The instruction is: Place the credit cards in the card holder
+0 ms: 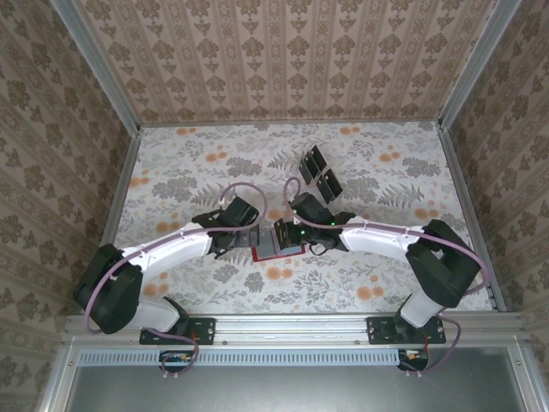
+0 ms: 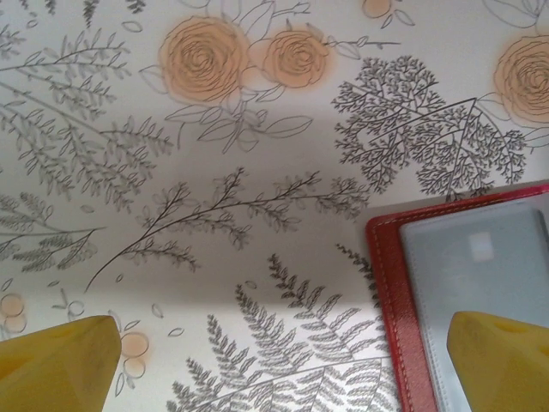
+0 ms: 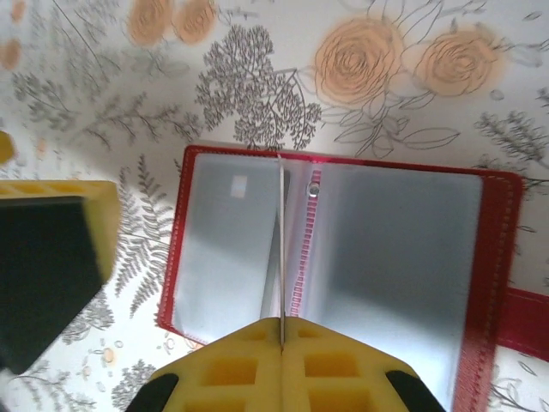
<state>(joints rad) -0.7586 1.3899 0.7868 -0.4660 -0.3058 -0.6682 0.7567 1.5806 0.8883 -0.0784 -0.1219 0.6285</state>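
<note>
One camera sits high up at the near edge of the table [image 1: 189, 163] and looks down on all of it. The two wrist cameras look down from very close. All three see the red card holder [image 3: 386, 275].

Soft even light, faint shadows, blurry wrist close-ups.

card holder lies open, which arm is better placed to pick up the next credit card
Probably left: the left claw is open and empty beside the card holder, while the right claw is shut on a credit card held above it. The other credit cards lie farther back.
</note>
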